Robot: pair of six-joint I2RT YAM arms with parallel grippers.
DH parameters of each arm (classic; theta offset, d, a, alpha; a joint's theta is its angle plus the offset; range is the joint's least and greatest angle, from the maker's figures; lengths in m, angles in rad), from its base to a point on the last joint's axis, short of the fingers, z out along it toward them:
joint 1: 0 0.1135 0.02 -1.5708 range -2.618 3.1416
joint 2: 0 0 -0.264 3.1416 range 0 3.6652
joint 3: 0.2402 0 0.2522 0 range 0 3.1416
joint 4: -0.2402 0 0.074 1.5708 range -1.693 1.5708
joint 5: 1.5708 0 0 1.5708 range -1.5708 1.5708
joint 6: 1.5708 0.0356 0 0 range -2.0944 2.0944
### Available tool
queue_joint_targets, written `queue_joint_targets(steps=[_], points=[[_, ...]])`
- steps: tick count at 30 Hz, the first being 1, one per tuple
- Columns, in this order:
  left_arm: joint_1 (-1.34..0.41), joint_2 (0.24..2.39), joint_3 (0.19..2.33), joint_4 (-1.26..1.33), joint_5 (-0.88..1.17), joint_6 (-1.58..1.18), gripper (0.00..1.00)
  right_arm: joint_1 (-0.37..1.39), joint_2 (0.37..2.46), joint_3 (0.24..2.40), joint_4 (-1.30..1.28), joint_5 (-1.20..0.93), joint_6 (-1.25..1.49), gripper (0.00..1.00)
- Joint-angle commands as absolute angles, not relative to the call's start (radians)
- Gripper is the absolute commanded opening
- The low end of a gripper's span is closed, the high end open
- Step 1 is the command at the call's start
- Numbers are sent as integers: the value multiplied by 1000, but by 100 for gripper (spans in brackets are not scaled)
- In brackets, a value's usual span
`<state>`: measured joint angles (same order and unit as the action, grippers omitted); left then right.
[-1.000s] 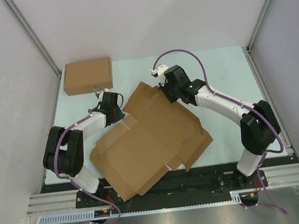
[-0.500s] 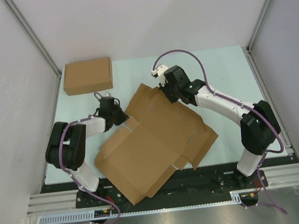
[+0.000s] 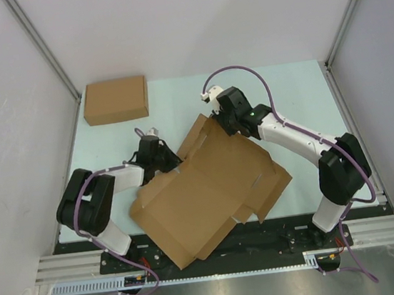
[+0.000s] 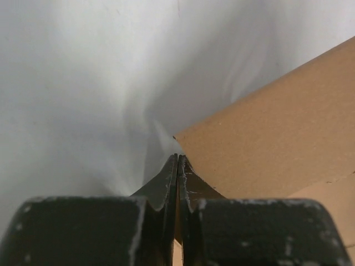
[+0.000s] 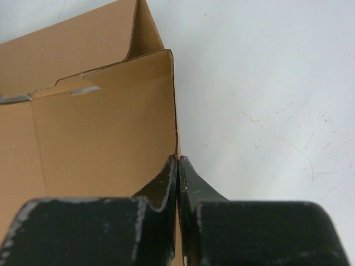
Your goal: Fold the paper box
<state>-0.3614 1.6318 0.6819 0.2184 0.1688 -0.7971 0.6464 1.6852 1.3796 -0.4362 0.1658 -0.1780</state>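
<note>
A pale mint bench point(image 3: 298, 88) is seen in the overhead view, closed in by white walls at the far side and at both flanks. Two cardboard things are carried on it. A closed flat brown box point(image 3: 115, 100) lies in the far left corner, well apart from everything else. The paper box point(image 3: 206, 189), an unfolded die-cut sheet with flaps and tabs, is spread across the middle and near part, its near corner reaching past the near edge of the bench. Its far flap is raised off the surface. In the right wrist view, faint scratches are visible on the bare surface beside the sheet's edge.
</note>
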Motion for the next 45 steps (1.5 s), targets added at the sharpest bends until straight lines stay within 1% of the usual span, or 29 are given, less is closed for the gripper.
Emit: queue_joint_targets(steps=[1, 4, 7, 8, 11, 18, 23, 24, 25, 27, 28, 30, 32, 35, 39, 42, 45], points=[[-391, 1556, 635, 307, 221, -867, 7, 663, 1635, 1387, -402, 153, -166, 0], [-391, 1531, 614, 307, 216, -874, 7, 661, 1632, 1387, -400, 155, -166, 0], [-388, 1479, 604, 282, 200, -870, 11, 663, 1631, 1387, -400, 158, -164, 0], [-388, 1459, 603, 275, 193, -865, 14, 660, 1631, 1387, -403, 158, -166, 0], [-397, 1416, 591, 281, 198, -845, 15, 660, 1631, 1387, -403, 153, -163, 0], [-452, 1497, 554, 362, 198, -870, 11, 681, 1635, 1385, -405, 150, -155, 0], [-462, 1549, 537, 359, 175, -879, 10, 690, 1631, 1385, -414, 170, -167, 0], [-462, 1533, 537, 344, 167, -877, 11, 690, 1628, 1387, -416, 182, -173, 0], [-462, 1514, 541, 324, 150, -873, 13, 692, 1625, 1387, -417, 187, -178, 0], [-462, 1441, 560, 232, 91, -841, 17, 693, 1620, 1387, -419, 207, -187, 0], [-462, 1413, 590, 189, 68, -825, 21, 693, 1615, 1387, -425, 213, -196, 0], [-462, 1335, 648, 57, 3, -780, 24, 693, 1611, 1385, -428, 233, -207, 0], [-462, 1280, 676, -47, -33, -737, 25, 693, 1602, 1385, -434, 245, -219, 0], [-462, 1175, 709, -130, -78, -695, 28, 698, 1591, 1385, -440, 256, -227, 0], [-459, 1034, 726, -179, -143, -675, 30, 722, 1585, 1381, -440, 279, -241, 0], [-457, 982, 738, -189, -204, -655, 31, 752, 1575, 1365, -425, 316, -258, 0], [-443, 980, 747, -199, -247, -640, 33, 762, 1575, 1362, -428, 334, -264, 0]])
